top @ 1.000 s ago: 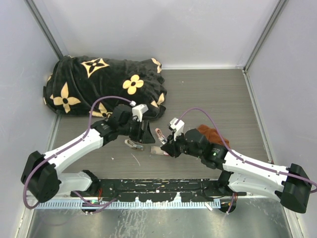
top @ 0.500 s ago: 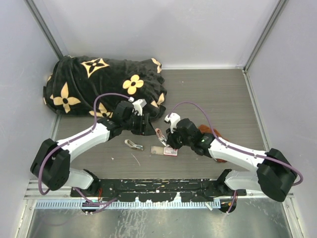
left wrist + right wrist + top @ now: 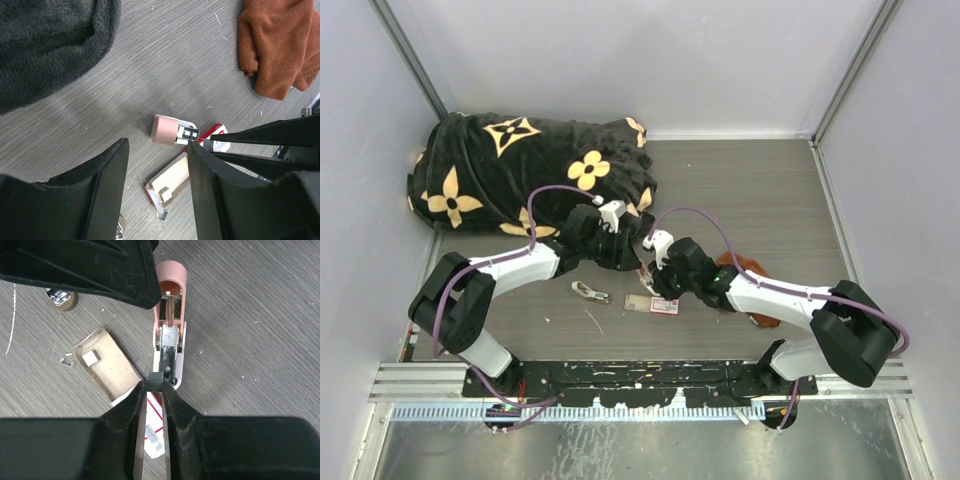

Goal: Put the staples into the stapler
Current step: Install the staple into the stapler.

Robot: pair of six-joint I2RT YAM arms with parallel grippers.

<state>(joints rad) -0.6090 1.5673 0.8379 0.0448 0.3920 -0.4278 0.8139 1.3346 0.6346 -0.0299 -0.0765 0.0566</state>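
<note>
Arms both closed in on stapler (image 3: pixel 645 270) over the last sec. My right gripper (image 3: pixel 154 385) came fwd from beside the staples box (image 3: pixel 107 362) and is now pinched onto a small grey strip of staples over the end of the stapler's metal channel. My left gripper (image 3: pixel 157 147) swung in from the left, jaws apart w/ nothing between them, just over the pink end. Stapler lies flipped open on the table (image 3: pixel 770 200), just beside the box. Prob. means I'm at the put-the-staples-in step. No strip in the channel that I can make out, so loading isn't done.
</note>
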